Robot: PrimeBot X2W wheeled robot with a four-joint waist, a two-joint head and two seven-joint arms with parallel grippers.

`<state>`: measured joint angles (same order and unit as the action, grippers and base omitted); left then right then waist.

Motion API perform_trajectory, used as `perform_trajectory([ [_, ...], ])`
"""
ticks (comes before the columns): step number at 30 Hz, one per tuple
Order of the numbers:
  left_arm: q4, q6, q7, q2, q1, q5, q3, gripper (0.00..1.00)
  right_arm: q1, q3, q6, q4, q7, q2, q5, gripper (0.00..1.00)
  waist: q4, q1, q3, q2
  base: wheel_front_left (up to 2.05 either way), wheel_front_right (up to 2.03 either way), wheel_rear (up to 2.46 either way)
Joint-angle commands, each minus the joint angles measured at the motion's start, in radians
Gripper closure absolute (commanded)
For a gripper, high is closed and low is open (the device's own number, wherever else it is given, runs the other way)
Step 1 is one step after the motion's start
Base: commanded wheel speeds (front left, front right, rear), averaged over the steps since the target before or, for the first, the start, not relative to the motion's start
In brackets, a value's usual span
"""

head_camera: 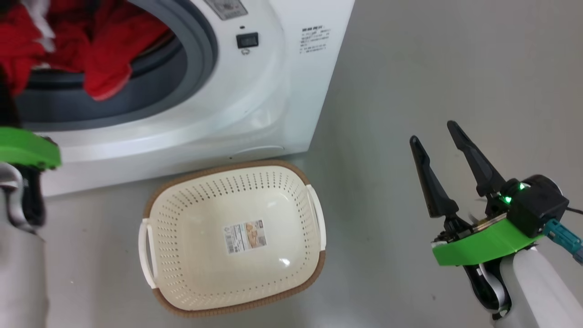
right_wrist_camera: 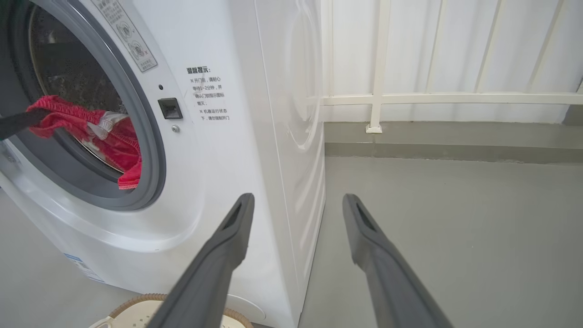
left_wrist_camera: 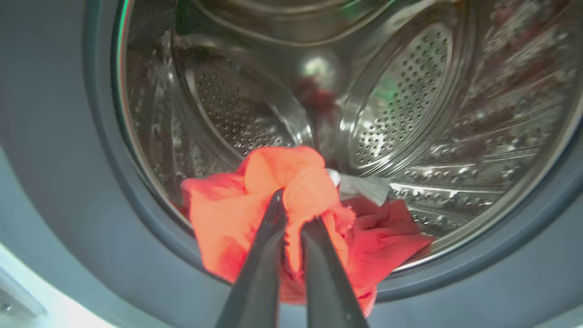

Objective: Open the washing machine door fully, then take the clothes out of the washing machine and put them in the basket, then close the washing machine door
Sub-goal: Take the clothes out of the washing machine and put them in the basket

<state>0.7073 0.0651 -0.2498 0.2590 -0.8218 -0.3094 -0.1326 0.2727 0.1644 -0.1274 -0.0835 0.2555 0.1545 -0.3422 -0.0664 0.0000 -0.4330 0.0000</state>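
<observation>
grey floor (head_camera: 432, 68), white railing (right_wrist_camera: 455, 98) w/ post (right_wrist_camera: 379, 68) on low kerb (right_wrist_camera: 455, 135).

Basket (right_wrist_camera: 136, 299) mostly below the right wrist view's edge; blurry drum (left_wrist_camera: 514, 68).

We see bright red fabric clothes (head_camera: 104, 59) with white trim, a glossy white washing machine (head_camera: 282, 91) with grey rubber gasket (head_camera: 202, 59), and a cream perforated plastic basket (head_camera: 182, 214) rimmed in brown weave.
</observation>
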Motion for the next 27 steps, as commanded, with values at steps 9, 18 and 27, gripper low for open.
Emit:
perform_trajectory([
  [9,-0.263,0.011,-0.012,-0.046,0.182,-0.001,-0.022,1.0,-0.072,0.004,-0.003,0.014,0.006,0.012,0.003,0.0,0.032,0.0,0.116,0.0,0.0,0.0,0.0],
  [18,-0.567,-0.033,0.082,-0.101,0.344,-0.008,0.002,1.0,-0.101,0.009,-0.003,0.009,0.006,0.015,0.0,0.0,0.042,0.0,0.181,0.0,0.0,0.0,0.0],
  [27,-0.778,-0.059,0.183,-0.143,0.497,-0.037,0.032,1.0,-0.127,0.009,-0.003,0.008,0.006,0.018,-0.002,0.0,0.047,0.0,0.217,0.0,0.0,0.0,0.0],
])
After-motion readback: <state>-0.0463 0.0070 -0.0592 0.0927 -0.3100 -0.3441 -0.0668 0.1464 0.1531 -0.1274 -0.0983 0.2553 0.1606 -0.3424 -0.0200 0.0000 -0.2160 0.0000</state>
